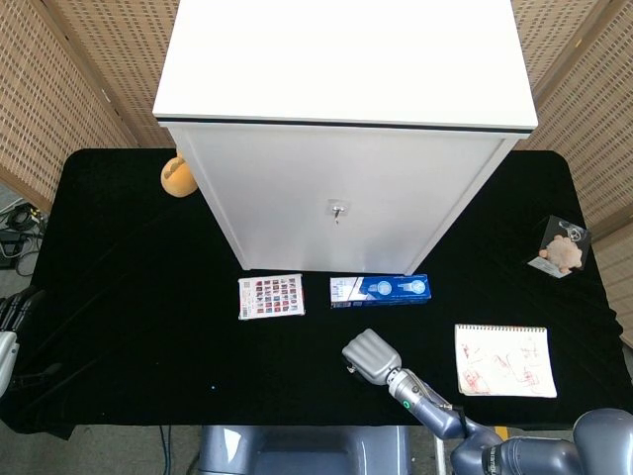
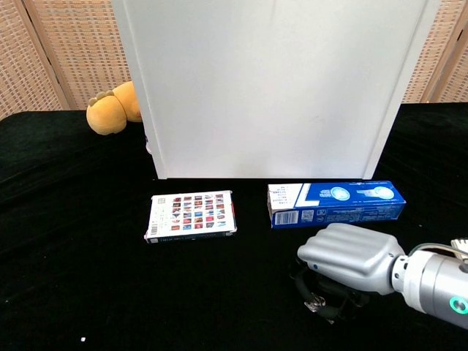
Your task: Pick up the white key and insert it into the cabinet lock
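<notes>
The white cabinet (image 1: pixel 346 198) stands at the back of the black table, its small metal lock (image 1: pixel 338 209) in the middle of the front door. In the chest view the cabinet (image 2: pixel 270 88) fills the upper part and the lock is out of frame. My right hand (image 1: pixel 368 354) (image 2: pixel 351 252) lies palm down near the front edge, with its fingers curled under onto the white key (image 2: pixel 316 301). Only a small metal end of the key shows below the fingertips. At the far left edge my left hand (image 1: pixel 14 315) hangs off the table, holding nothing.
A blue box (image 1: pixel 380 290) (image 2: pixel 335 203) and a pack of picture cards (image 1: pixel 270 296) (image 2: pixel 191 216) lie in front of the cabinet. A sketch pad (image 1: pixel 502 359) lies right of my hand. An orange plush (image 1: pixel 177 177) (image 2: pixel 111 111) sits left of the cabinet, a bagged toy (image 1: pixel 561 247) far right.
</notes>
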### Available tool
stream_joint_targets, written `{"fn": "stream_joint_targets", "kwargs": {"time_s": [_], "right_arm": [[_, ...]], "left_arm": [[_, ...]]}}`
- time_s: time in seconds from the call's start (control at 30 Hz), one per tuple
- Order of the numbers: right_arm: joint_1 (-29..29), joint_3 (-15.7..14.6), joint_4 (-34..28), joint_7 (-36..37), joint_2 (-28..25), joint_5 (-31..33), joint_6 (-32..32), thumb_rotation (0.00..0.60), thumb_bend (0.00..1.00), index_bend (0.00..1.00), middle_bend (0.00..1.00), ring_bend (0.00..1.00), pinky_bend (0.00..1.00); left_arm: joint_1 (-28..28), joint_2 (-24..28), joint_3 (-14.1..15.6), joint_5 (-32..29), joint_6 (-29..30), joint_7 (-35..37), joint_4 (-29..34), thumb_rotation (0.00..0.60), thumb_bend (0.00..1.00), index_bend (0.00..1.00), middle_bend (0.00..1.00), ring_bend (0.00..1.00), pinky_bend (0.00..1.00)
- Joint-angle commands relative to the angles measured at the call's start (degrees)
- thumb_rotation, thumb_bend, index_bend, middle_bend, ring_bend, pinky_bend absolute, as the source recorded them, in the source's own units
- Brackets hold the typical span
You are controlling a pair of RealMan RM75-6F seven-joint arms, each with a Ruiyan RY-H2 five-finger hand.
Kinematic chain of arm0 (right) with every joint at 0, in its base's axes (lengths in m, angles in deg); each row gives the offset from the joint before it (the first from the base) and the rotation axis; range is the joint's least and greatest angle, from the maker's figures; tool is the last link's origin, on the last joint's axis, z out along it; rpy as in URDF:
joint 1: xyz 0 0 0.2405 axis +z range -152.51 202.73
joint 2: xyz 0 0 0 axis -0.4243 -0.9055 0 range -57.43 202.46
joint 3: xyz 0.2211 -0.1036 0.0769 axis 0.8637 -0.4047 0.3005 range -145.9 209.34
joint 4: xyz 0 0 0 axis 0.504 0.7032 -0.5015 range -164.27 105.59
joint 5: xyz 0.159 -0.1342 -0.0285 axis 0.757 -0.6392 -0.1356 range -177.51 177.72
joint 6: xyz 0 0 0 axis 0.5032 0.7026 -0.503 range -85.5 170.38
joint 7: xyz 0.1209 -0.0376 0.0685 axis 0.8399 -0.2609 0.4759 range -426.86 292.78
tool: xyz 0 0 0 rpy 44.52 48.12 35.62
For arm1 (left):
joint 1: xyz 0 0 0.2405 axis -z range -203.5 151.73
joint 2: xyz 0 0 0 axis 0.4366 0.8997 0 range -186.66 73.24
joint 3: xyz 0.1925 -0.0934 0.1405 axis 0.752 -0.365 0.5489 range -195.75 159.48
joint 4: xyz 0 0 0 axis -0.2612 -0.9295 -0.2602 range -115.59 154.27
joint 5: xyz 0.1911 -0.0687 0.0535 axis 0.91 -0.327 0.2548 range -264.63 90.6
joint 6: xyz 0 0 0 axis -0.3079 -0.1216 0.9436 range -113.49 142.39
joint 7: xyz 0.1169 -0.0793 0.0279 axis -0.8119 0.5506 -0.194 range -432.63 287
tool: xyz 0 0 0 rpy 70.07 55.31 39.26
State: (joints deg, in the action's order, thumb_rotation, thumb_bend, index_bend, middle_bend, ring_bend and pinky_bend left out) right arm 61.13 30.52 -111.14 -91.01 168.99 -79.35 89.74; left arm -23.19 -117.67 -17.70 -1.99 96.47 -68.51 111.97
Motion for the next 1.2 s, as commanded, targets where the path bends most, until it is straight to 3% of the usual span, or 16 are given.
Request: {"fn": "stream_joint_targets", "kwargs": {"time_s": [0.03,0.7,1.2], "right_arm": [[0.07,-0.08,0.09,0.01,0.08,0.00,0.06,0.600,0.55,0.58,0.92,0.90,1.00],[0.25,-0.42,-1.40,2.58,-1.19,-1.79,1.87,0.600,0.60,0.62,0.91,0.90,1.00],[0.59,0.96,-17.34,4.12,-17.42,-9.88,9.45,0.600,0.60,0.62,0.91,0.90,1.00]], "left_arm": [[0.02,-0.02,0.02,-0.02,-0.07,0.03,-0.06,0.600,0.00,0.00,0.00,0.00,0.00],[-0.09,-0.04,0.19,0.23,0.17,0.13,-0.05,0.600,0.00,0.00,0.00,0.00,0.00],[-0.28,-0.09,0.66,1.49,0.84,-0.14,0.21,0.600,0.00,0.00,0.00,0.00,0.00]]}}
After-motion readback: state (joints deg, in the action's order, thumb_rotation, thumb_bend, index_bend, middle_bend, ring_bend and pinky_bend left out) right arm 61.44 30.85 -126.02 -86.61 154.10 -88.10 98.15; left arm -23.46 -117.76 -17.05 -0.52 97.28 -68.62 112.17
